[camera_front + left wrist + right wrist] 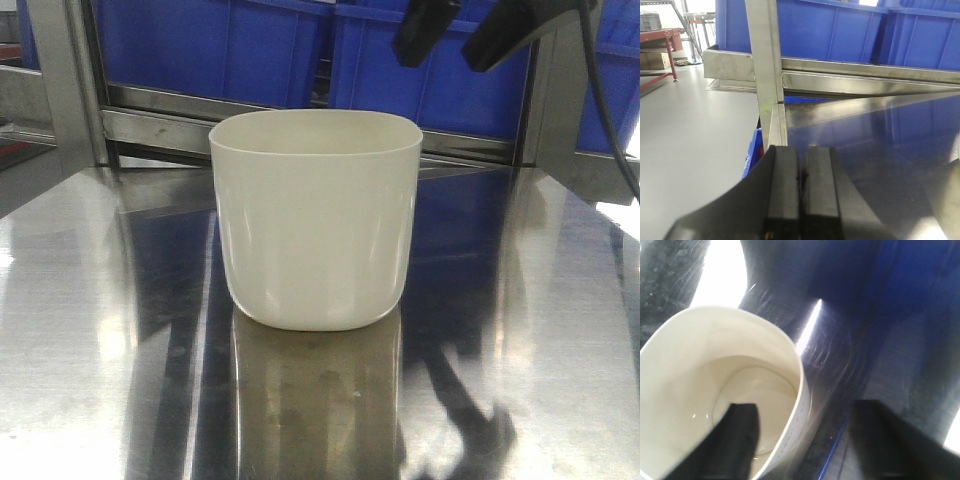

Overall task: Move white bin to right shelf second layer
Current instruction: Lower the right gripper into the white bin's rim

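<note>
Hovering wide open and empty, right gripper (807, 440): one finger over the mouth of the cream-white glossy plastic bin (700, 355), other outside its wall. Bin upright below on shiny steel tabletop (90, 340). Alongside, left gripper (800, 190) pressed closed, empty. Beyond, blue plastic crates (200, 40).

Item count, front and wrist views.
One white bin (315, 220) at centre; one steel tabletop (100, 380); two blue crates (200, 45) side by side at 12 o'clock; two steel uprights (62, 80) at 10 and 2 o'clock; two grippers, namely the left gripper (801, 152) and the right gripper (805, 410).
</note>
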